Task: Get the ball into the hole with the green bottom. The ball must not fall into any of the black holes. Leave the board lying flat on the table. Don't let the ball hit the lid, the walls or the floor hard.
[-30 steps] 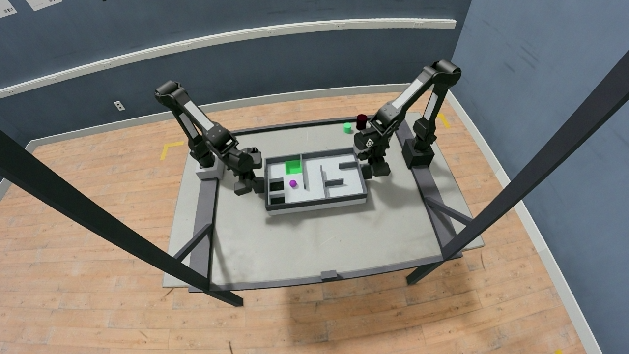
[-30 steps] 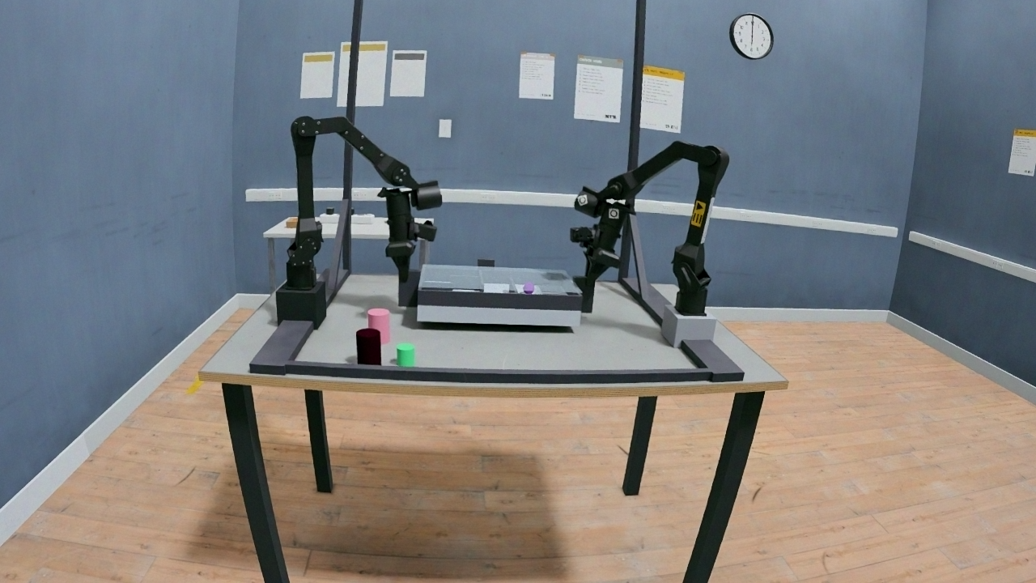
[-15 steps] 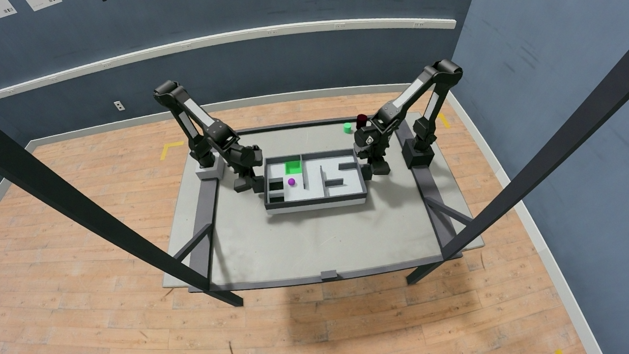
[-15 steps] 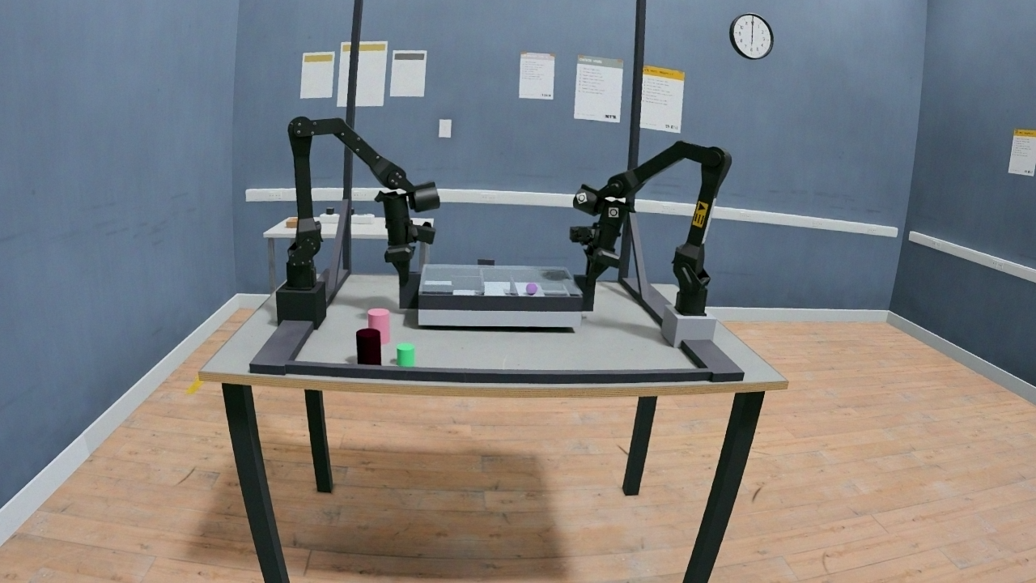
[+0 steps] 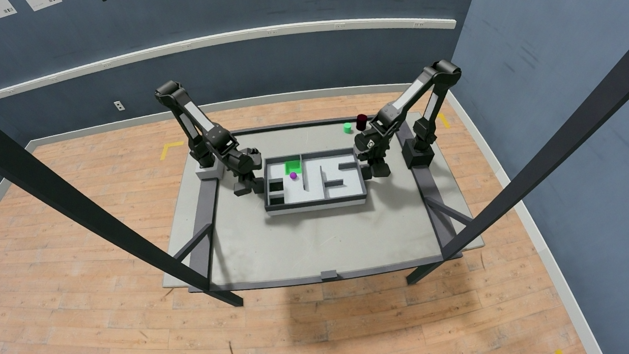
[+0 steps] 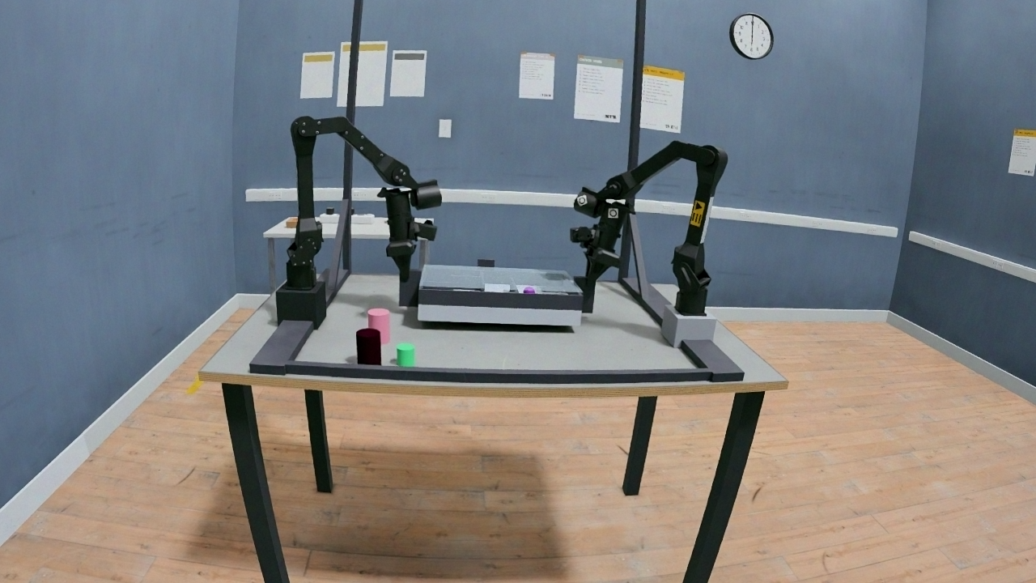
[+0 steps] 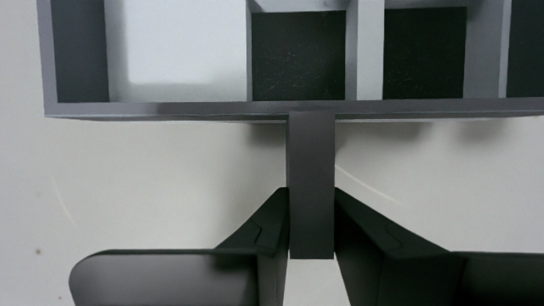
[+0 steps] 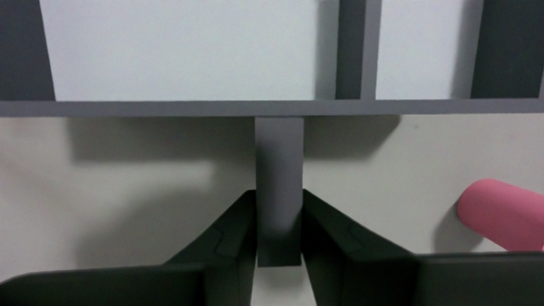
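Top view: ball just on the near side of the green hole

Purple ball (image 5: 293, 175) (image 6: 529, 290) sits at the near edge of the green-bottomed hole (image 5: 293, 164), nearly in line with it. Black holes (image 5: 276, 185) lie left and nearer. Left gripper (image 5: 256, 185) (image 6: 588, 292) (image 7: 311, 221), closer to the ball, pinches the board's left handle (image 7: 311, 187); right gripper (image 5: 367, 170) (image 6: 409, 288) (image 8: 279, 225) pinches the right handle (image 8: 279, 187). Likely need: a slight far-side dip, then level the board (image 5: 316, 203) (image 6: 499, 298) (image 7: 170, 108) (image 8: 170, 109).
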Robot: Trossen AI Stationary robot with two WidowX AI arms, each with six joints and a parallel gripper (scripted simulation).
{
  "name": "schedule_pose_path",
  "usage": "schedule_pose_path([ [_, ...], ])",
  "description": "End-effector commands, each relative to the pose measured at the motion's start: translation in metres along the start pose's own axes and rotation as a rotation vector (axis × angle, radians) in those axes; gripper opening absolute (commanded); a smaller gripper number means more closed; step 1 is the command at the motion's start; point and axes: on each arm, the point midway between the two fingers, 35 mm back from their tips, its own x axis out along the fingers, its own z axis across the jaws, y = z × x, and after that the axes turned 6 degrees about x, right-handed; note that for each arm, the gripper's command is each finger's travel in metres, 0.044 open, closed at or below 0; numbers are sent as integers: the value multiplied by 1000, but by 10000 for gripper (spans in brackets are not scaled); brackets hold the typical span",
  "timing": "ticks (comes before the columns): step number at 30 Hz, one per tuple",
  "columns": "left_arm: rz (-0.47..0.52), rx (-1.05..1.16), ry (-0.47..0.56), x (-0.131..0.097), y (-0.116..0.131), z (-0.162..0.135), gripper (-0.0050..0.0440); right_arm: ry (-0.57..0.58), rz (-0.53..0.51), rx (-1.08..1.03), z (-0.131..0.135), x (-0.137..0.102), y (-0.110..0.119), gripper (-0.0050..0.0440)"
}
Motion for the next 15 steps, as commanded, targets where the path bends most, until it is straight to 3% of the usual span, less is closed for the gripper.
schedule_pose_path([
  [1, -46, -14, 17, -8, -8, -2, -50, -16, -17, 0, 2, -7, -7, -50],
  [3, -69, -19, 25, 1, 0, 1, -50, -33, 14, 2, 1, -14, -12, -50],
  [10, -39, -25, 75, -5, -4, 5, -50, -80, -13, 9, -4, -7, -5, -50],
  [12, -45, -34, 105, -15, -15, 3, -50, -95, -27, 11, -5, -3, -3, -50],
  [15, -28, -29, 87, -13, -15, 1, -50, -77, -40, 9, -3, -3, -3, -50],
])
